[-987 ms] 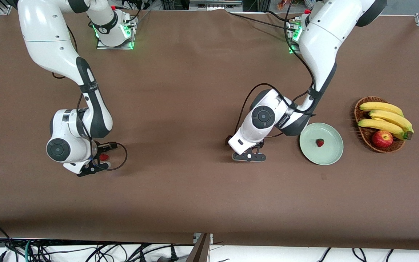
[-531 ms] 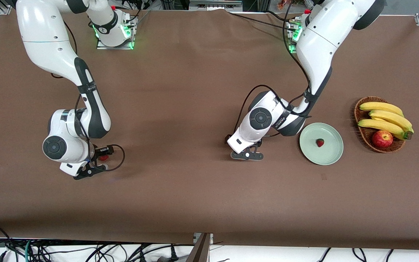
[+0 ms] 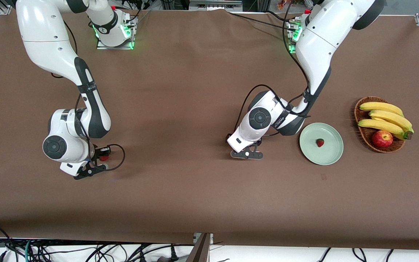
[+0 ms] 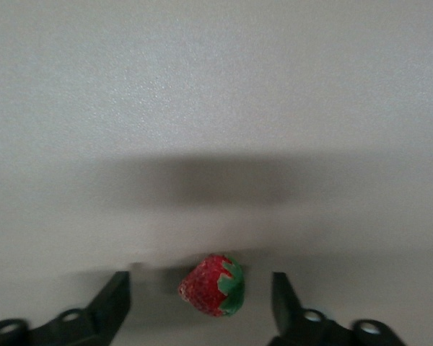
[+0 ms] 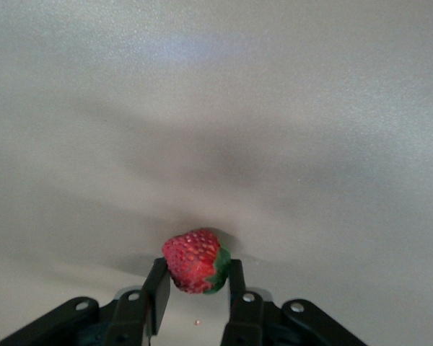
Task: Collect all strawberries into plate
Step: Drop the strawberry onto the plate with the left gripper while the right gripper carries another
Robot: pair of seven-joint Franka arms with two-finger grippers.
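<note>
Gripping a small red strawberry [image 5: 195,262] between closed fingers, the right gripper [image 3: 98,163] sat low over the brown table [image 3: 195,203] toward the right arm's end, well apart from the plate [image 3: 331,154]. A second strawberry [image 4: 213,285] lay on the table between the left gripper's [image 3: 246,154] spread-open fingers, untouched, near the middle of the table and beside the plate. A third strawberry [image 3: 320,142] already rested in the mint-green plate, which stood next to a wicker basket [image 3: 361,136] of bananas [image 3: 386,118] and an apple [image 3: 382,138]. Judging by this, the collecting was about one third done. Next, the left gripper would need to close on its berry, and the right arm would need a long carry toward the plate.
</note>
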